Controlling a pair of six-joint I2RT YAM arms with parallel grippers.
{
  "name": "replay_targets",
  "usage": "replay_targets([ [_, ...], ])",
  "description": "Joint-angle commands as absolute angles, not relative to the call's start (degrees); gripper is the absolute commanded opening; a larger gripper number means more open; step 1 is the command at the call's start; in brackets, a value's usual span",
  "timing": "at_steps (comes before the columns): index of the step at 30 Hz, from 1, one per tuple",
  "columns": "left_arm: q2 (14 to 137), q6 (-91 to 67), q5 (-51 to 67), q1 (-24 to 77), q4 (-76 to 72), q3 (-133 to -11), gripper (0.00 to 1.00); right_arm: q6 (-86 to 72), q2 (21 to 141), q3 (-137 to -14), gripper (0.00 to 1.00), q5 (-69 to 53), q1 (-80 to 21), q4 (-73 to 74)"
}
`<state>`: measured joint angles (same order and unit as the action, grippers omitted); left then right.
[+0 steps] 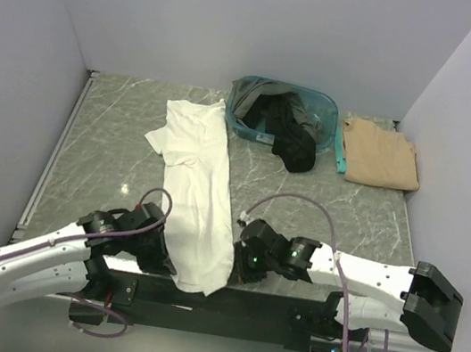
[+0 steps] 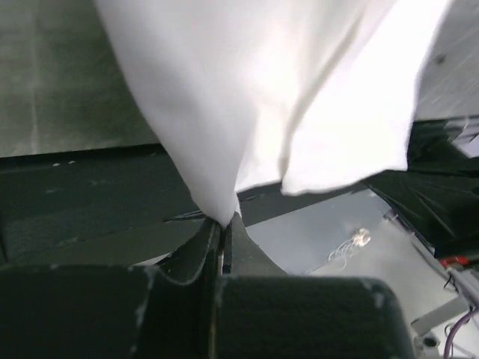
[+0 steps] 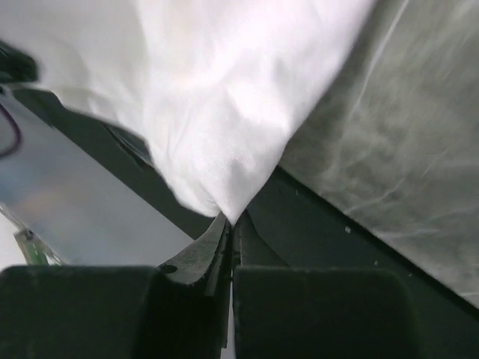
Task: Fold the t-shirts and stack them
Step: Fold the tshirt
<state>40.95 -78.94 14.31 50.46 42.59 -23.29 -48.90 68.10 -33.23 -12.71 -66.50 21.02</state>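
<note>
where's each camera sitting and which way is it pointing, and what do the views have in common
top external: above and behind the bases, looking down the table; both arms show, with the white t-shirt, basket and tan t-shirt.
left wrist: on the left arm, looking along the left tool, shut on a shirt corner.
right wrist: on the right arm, looking along the right tool, shut on another corner.
shared: all three show the white t-shirt.

Even, soft overhead light; both wrist views blurred, white cloth nearly overexposed
</note>
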Motion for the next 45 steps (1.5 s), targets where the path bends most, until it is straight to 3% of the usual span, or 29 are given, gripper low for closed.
replay_targets([
  [1,45.77,-77.87,5.82,50.62,41.92,-31.88,0.01,-43.79,69.08,-40.16,0.0,-8.61,-62.24,22.68],
  [10,52.03,-74.8,-8.52,42.82,41.76,-41.74,0.01,-35.07,79.53,-55.18,0.0,-7.91,-55.64,23.12],
  [19,59.92,-66.28,-3.96,24.8,27.79,-44.11,0.01,-31.04,91.22,-69.77,0.0,-7.03,-47.73,24.96],
  [29,69.95,-61.88,-4.49,18.03,24.44,-50.36,0.01,-25.4,104.66,-86.64,0.0,-6.24,-43.25,29.97],
  [45,83.57,-57.31,-2.81,13.62,20.39,-54.14,0.01,-21.8,117.06,-96.59,0.0,-12.21,-39.29,29.19],
])
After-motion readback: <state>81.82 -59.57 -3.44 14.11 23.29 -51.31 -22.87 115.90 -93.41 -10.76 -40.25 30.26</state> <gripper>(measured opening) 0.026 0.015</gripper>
